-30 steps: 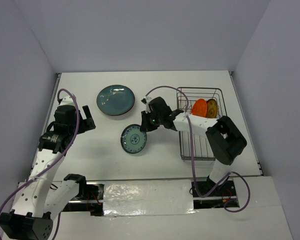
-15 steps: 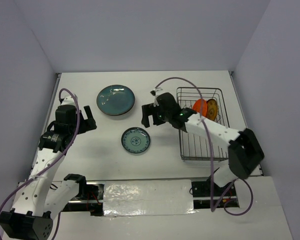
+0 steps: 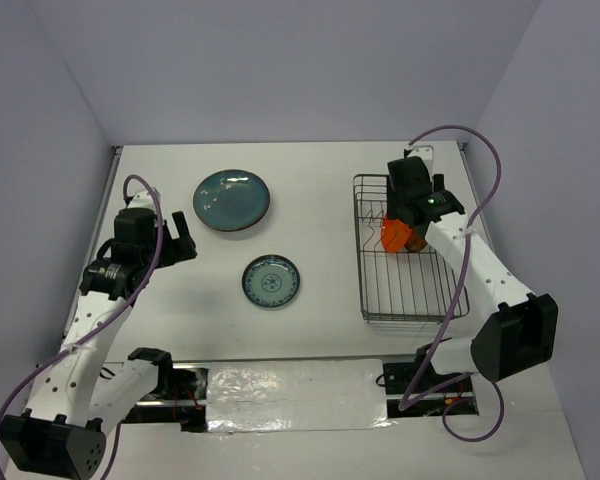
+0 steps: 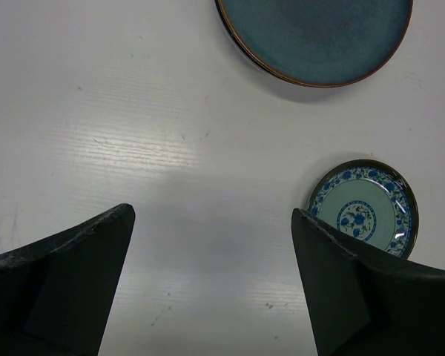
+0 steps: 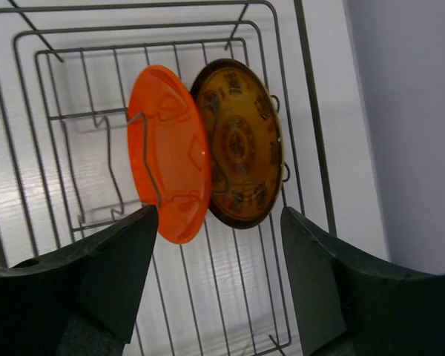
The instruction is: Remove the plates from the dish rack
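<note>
The dish rack [image 3: 364,290] stands on the right of the table. In the right wrist view an orange plate [image 5: 169,152] and a yellow-brown plate [image 5: 241,144] stand on edge side by side among the rack's wires [image 5: 311,111]. My right gripper [image 5: 219,215] hovers open above them, with nothing between its fingers. From above, this gripper [image 3: 405,222] covers part of the orange plate [image 3: 391,237]. A dark teal plate [image 3: 231,199] and a small blue-white plate [image 3: 271,281] lie flat on the table. My left gripper [image 4: 211,211] is open over bare table, left of both plates.
The rack's near half holds only bare wire floor [image 3: 410,290]. White table [image 3: 320,200] lies between the plates and the rack. Grey walls close in the table on three sides, and the rack sits close to the right wall.
My right gripper let go of the small blue-white plate, which now lies flat on the table. The arm swung right and back over the rack. The left arm stayed put.
</note>
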Available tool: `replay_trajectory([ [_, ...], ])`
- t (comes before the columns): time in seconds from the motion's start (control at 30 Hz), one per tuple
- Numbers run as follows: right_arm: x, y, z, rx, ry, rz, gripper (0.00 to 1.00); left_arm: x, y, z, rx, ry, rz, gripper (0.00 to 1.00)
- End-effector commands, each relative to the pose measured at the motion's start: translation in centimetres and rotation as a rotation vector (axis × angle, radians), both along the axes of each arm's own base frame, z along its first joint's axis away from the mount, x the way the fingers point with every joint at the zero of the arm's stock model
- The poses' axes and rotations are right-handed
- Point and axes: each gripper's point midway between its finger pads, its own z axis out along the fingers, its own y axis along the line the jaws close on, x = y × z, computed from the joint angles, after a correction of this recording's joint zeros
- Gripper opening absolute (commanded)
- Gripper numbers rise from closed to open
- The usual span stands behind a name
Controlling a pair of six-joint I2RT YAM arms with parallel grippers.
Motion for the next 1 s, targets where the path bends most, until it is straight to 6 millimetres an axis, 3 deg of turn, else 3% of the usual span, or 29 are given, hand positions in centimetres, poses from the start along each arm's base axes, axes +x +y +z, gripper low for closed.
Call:
replay_trajectory([
  [0.0, 0.2, -1.6, 0.0, -0.062, 0.011, 0.009, 0.73, 0.8, -0.6, 1.3, -0.005, -0.049, -0.037, 0.99],
  [0.27, 2.2, -3.7, -3.5, -0.081, 0.083, -0.051, 0.51, 0.9, -0.7, 1.2, -0.003, -0.042, -0.043, 1.00],
  [0.6, 3.1, -2.9, -5.6, -0.028, 0.087, -0.032, 0.44, 0.9, -0.8, 1.1, -0.005, -0.039, -0.048, 0.99],
  [0.7, 3.3, -2.6, -6.3, -0.001, 0.089, -0.022, 0.37, 0.9, -0.8, 1.1, -0.005, -0.039, -0.049, 0.99],
  [0.9, 3.1, -2.6, -6.3, 0.008, 0.070, -0.023, 0.21, 0.9, -0.9, 1.0, -0.005, -0.036, -0.051, 1.00],
  [0.93, 3.1, -2.7, -5.9, 0.001, 0.064, -0.022, 0.09, 0.9, -0.9, 1.0, -0.004, -0.036, -0.052, 1.00],
  [0.97, 3.0, -2.8, -5.6, -0.004, 0.058, -0.024, 0.05, 0.9, -0.9, 0.9, -0.003, -0.033, -0.051, 1.00],
])
